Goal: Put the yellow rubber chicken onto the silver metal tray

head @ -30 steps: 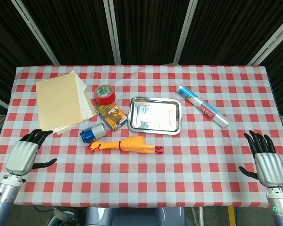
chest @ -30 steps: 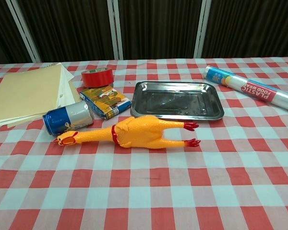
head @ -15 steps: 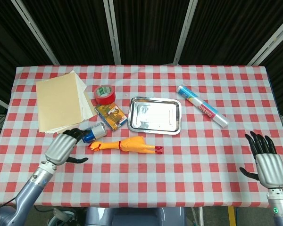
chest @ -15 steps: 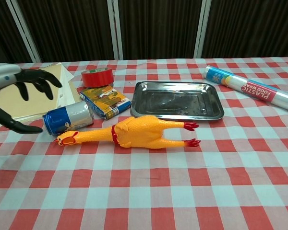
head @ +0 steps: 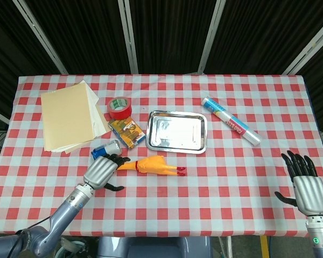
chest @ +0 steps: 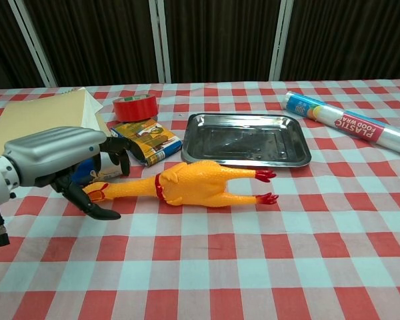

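The yellow rubber chicken (head: 151, 166) is laid on its side on the checked table (head: 215, 183), just in front of the silver metal tray (head: 177, 131) and apart from it, its red feet pointed toward the right edge. Its head end is covered by the left robot hand (head: 101, 171), whose dark fingers (chest: 117, 155) are spread over the head and neck with the thumb on the near side; whether the chicken is actually gripped cannot be told. The right robot hand (head: 307, 185) is held near the front right corner, fingers apart and nothing in it.

A blue can (head: 103, 150) is seen just behind the left robot hand, beside a small printed box (head: 126, 132), a red tape roll (head: 118, 107) and a paper stack (head: 70, 115). A food wrap roll (head: 231, 121) is placed right of the tray.
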Available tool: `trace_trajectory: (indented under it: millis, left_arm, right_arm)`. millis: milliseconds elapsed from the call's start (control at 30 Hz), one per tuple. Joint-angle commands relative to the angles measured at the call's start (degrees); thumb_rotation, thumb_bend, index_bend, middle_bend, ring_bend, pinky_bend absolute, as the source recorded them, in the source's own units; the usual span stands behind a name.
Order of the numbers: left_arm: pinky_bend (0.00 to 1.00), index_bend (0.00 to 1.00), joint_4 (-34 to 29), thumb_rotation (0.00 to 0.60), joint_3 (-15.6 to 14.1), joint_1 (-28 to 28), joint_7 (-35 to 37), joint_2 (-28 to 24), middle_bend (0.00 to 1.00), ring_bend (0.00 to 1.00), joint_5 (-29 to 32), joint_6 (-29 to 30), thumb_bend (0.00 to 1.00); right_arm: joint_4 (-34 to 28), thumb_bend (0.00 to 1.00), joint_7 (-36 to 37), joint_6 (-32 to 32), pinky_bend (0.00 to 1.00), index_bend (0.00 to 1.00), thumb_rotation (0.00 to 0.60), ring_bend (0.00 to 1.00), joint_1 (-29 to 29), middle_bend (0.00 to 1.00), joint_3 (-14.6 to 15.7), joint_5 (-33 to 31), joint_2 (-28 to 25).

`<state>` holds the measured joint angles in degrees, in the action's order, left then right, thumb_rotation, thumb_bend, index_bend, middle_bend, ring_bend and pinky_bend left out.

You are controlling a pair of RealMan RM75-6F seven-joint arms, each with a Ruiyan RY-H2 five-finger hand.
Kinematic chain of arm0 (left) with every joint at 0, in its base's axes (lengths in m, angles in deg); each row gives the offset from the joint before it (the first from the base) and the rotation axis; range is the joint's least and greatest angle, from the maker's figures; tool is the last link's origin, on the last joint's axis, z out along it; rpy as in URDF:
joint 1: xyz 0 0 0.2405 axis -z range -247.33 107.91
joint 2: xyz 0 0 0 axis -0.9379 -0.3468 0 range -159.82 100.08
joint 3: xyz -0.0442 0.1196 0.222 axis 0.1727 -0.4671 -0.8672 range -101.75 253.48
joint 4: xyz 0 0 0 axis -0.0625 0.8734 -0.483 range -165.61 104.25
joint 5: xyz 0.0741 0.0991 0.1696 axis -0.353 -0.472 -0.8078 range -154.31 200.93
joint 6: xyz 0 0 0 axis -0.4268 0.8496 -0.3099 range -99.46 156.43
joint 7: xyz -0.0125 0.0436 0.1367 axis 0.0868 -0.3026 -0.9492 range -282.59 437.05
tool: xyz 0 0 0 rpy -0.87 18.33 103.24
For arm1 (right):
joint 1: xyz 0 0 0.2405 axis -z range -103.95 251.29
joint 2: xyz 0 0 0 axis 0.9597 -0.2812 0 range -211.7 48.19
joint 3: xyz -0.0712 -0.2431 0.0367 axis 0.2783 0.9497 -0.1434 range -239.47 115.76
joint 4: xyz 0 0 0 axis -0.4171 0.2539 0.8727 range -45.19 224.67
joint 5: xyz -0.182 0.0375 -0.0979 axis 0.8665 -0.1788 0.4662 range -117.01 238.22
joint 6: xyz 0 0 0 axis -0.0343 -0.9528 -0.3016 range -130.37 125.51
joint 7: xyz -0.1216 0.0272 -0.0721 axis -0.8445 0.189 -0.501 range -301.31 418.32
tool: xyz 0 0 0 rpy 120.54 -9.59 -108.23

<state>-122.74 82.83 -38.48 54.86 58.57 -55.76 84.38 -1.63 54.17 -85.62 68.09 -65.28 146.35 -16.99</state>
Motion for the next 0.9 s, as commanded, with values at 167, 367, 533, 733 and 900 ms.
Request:
trace_trajectory:
  millis: [167, 367, 533, 733, 900]
  left_arm:
    - [0.37, 0.19, 3.8, 0.600, 1.0, 0.9, -3.3, 4.9, 0.33, 0.26, 4.1, 1.6, 0.07]
    - [0.37, 0.18, 5.8, 0.600, 1.8, 2.0, -4.8, 7.5, 0.31, 0.26, 6.9, 1.6, 0.07]
    - [0.37, 0.19, 7.3, 0.600, 2.5, 3.2, -5.4, 9.2, 0.32, 0.26, 8.5, 1.3, 0.07]
    - [0.40, 0.23, 9.2, 0.600, 3.3, 4.9, -6.5, 11.5, 0.35, 0.29, 10.3, 0.5, 0.08]
    - [0.42, 0.28, 10.7, 0.600, 3.2, 5.7, -7.0, 13.1, 0.40, 0.33, 11.4, 0.3, 0.11]
  right_arm:
    - [0.1, 0.12, 0.1, 0.2, 0.00, 0.00, 0.600, 0.00, 0.0, 0.04, 0.0, -0.2, 0.0]
    - [0.1, 0.12, 0.1, 0.3, 0.00, 0.00, 0.600, 0.00, 0.0, 0.04, 0.1, -0.3, 0.0]
    - [-0.1, 0.12, -0.1, 0.1, 0.00, 0.00, 0.600, 0.00, 0.2, 0.04, 0.1, -0.4, -0.2]
    - [-0.3, 0.12, -0.3, -0.1, 0.00, 0.00, 0.600, 0.00, 0.5, 0.04, 0.1, -0.7, -0.3]
    - [-0.5, 0.12, -0.3, -0.5, 0.00, 0.00, 0.600, 0.00, 1.0, 0.04, 0.2, -1.1, -0.6]
